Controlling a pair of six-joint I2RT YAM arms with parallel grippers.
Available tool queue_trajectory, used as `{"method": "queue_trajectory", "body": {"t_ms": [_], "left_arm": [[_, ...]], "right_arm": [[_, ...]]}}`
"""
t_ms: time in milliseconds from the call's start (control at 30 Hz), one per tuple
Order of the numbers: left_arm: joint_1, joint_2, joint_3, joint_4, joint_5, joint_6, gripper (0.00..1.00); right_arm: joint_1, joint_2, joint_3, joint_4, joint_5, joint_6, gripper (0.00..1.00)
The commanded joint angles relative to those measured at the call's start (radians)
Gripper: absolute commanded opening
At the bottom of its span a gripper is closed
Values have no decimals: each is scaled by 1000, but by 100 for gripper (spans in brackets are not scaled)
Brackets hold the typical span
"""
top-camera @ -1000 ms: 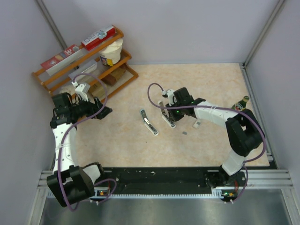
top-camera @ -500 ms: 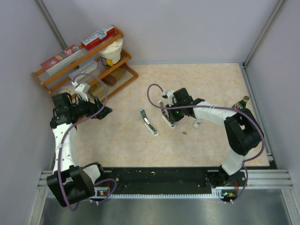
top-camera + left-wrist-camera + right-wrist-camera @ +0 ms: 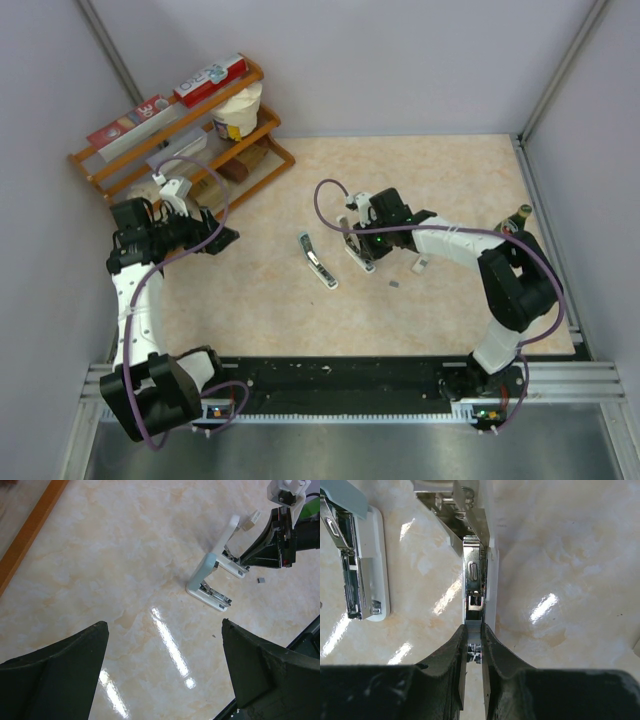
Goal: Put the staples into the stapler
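Loading not complete: the stapler (image 3: 476,580) lies opened, the right gripper (image 3: 474,635) is pinched almost shut at its tray end with a strip of staples between its fingertips, only the spare staples (image 3: 420,265) are loose on the table (image 3: 450,190), and the left gripper (image 3: 164,625) is wide open and empty.

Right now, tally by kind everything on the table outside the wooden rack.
Staplers: 2
Small staple pieces: 2
Bottle: 1
Total: 5
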Motion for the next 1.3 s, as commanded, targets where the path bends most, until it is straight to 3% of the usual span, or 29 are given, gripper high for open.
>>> {"method": "queue_trajectory", "body": {"t_ms": [0, 567, 1267], "left_arm": [[7, -1, -9, 34, 7, 11, 98], [9, 0, -7, 35, 7, 11, 98], [14, -1, -7, 34, 10, 9, 98]], "right_arm": [[19, -4, -12, 17, 39, -3, 15], [48, -18, -21, 24, 81, -38, 15], [59, -46, -18, 23, 76, -56, 30]]}}
